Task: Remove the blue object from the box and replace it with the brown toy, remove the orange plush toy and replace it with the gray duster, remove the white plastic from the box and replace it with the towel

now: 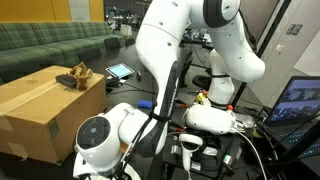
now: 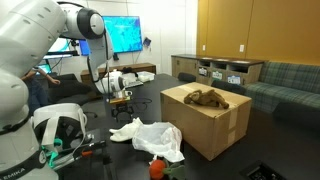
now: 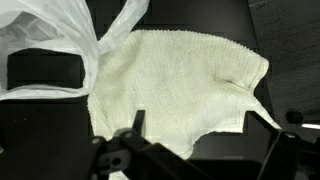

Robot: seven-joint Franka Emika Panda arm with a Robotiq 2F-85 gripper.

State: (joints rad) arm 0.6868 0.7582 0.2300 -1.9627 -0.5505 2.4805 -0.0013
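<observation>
In the wrist view a cream towel (image 3: 175, 80) lies flat on the dark table, with the crumpled white plastic (image 3: 50, 30) touching its upper left side. My gripper (image 3: 203, 130) is open and empty, its two fingers hanging over the towel's near edge. In an exterior view the towel (image 2: 127, 130) and plastic (image 2: 162, 140) lie in front of the cardboard box (image 2: 205, 125), and my gripper (image 2: 121, 96) hovers above them. The brown toy (image 2: 206, 97) rests on the box; it also shows in an exterior view (image 1: 75, 76). The gray duster is out of view.
An orange thing (image 2: 157, 169) lies at the table's front edge by the plastic. A small blue item (image 1: 143, 104) lies on the table beside the box (image 1: 50, 110). Couches, shelves and monitors ring the workspace. A dark rectangle (image 3: 45, 70) shows under the plastic.
</observation>
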